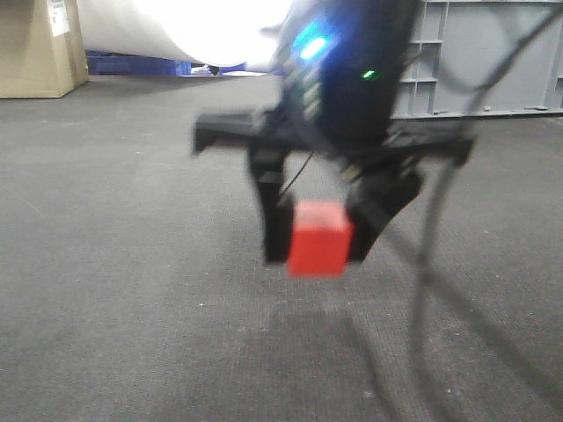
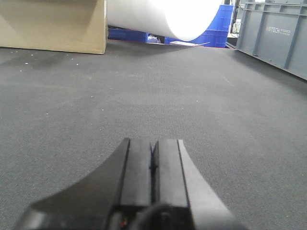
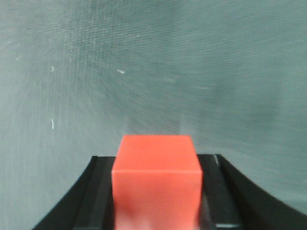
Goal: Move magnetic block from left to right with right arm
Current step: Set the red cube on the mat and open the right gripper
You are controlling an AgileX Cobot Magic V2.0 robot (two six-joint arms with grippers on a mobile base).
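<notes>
A plain bright red cube, the magnetic block, hangs above the dark carpet near the middle of the front view. My right gripper is shut on it, one black finger on each side. In the right wrist view the magnetic block fills the gap between the two black fingers, with blurred carpet beyond. In the left wrist view my left gripper is shut, its pads pressed together with nothing between them, well above the carpet. The left gripper does not show in the front view.
Dark grey carpet covers the floor. A cardboard box stands at the back left, a large white roll and blue crates at the back, a grey plastic crate at the back right. A cable hangs beside the right arm.
</notes>
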